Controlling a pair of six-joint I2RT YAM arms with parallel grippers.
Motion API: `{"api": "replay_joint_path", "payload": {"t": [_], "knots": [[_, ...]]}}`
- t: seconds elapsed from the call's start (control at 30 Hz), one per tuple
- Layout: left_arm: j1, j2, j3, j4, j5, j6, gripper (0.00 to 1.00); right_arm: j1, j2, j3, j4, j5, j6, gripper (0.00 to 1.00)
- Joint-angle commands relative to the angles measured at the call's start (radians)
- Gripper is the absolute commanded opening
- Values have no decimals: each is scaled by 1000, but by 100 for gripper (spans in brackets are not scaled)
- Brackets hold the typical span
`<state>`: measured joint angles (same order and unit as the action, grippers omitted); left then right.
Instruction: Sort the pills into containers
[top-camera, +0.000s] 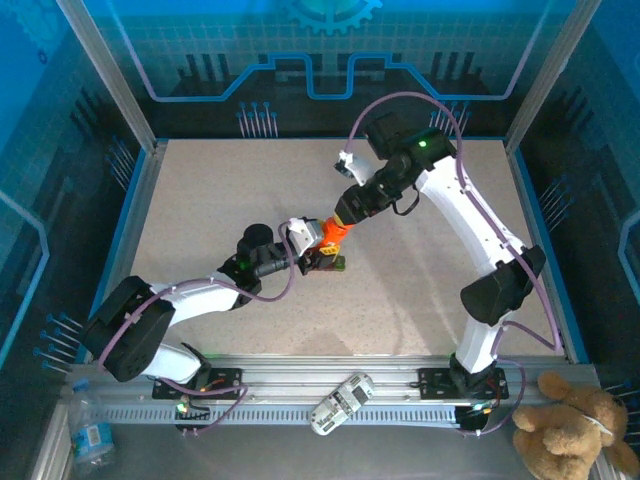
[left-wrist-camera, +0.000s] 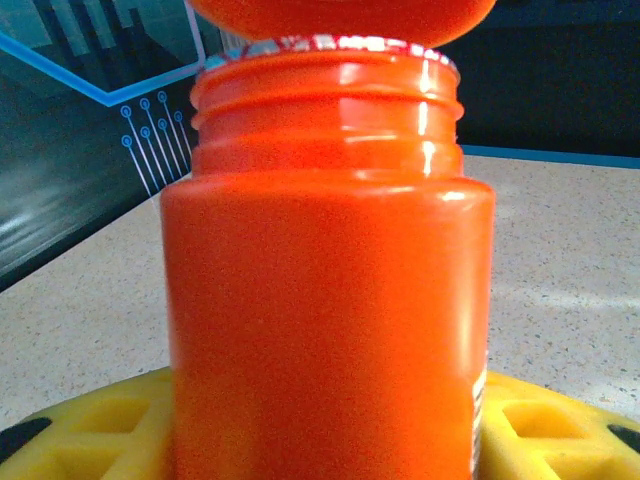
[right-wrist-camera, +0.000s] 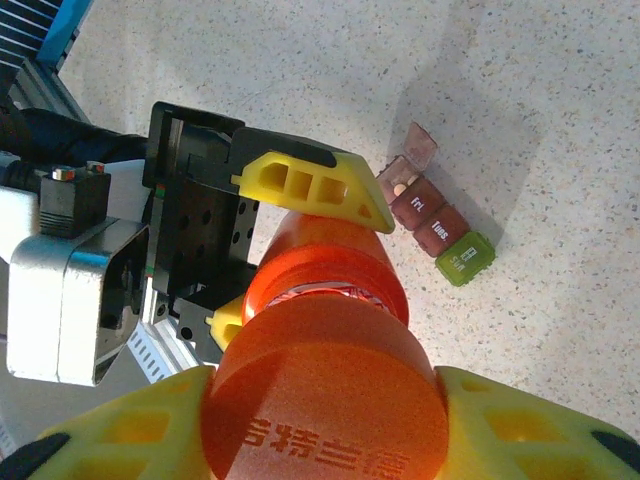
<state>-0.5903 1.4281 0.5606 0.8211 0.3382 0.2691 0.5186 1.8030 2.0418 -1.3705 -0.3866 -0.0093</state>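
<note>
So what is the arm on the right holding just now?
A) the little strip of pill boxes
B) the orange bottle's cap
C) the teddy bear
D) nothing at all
B: the right jaws are shut on the orange cap, just above the neck of the orange bottle that the left jaws grip; the pill strip lies on the table.

Speckled beige tabletop (top-camera: 220, 190) lies bare at far left and near right; at centre, left gripper (left-wrist-camera: 320, 430) clamping the orange plastic cylindrical bottle (left-wrist-camera: 330, 300) and right gripper (right-wrist-camera: 325, 435) pinching its round orange cap (right-wrist-camera: 320, 375) crowd the dark red, green-ended compartment strip (right-wrist-camera: 440, 225) just beside them.
</note>
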Motion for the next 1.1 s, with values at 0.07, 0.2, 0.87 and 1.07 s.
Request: {"api": "replay_joint_path", "payload": {"t": [0.07,0.2,0.87,1.07], "knots": [[-6,-14,43,38,32,33,0,19,10,-30,-16,-21,-20,48],[-7,-15,50,30,37,36,0,24,21,-46,-7,-24,-20,48],[-20,-24,59,16,35,44,0,49,57,-86,60,-33,34,47],[-20,-23,57,65,5,-10,0,55,49,-161,135,-13,139,48]]}}
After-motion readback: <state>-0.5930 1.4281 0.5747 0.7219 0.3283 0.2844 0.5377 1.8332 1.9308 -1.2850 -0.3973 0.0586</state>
